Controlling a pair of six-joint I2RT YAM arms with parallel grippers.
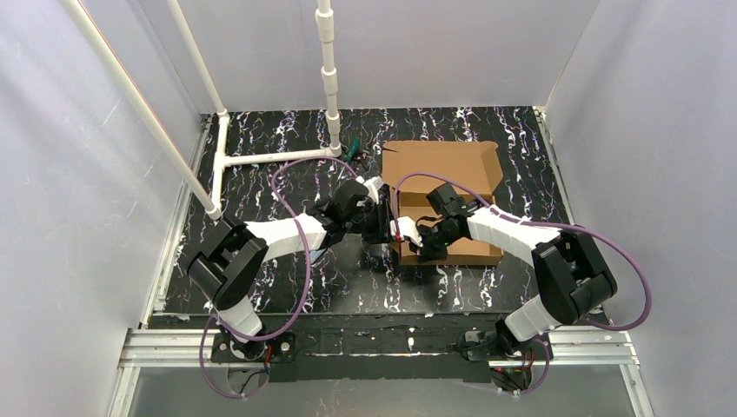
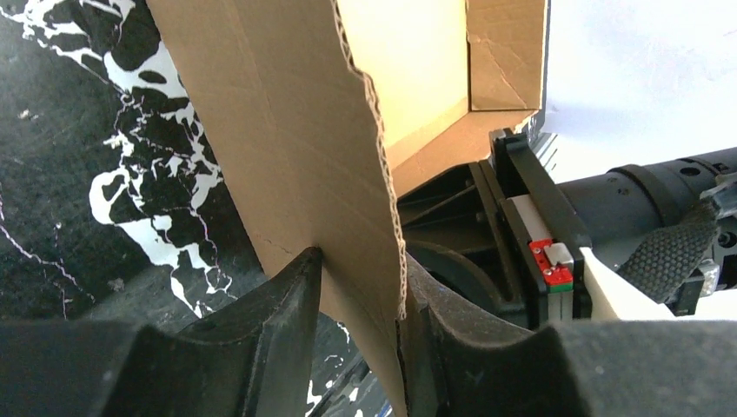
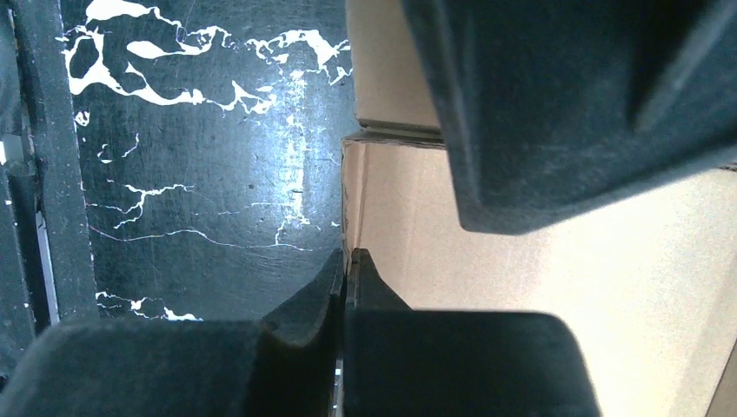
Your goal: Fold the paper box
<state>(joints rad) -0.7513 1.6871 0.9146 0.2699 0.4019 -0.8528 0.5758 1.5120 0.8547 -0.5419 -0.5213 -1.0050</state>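
The paper box (image 1: 443, 165) sits on the black marbled table (image 1: 261, 187), right of centre, its lid panel lying open toward the far side. The left gripper (image 2: 359, 261) stands parted around an upright side flap at the box's left edge. The right gripper (image 3: 348, 261) is clenched on the thin near-left wall.
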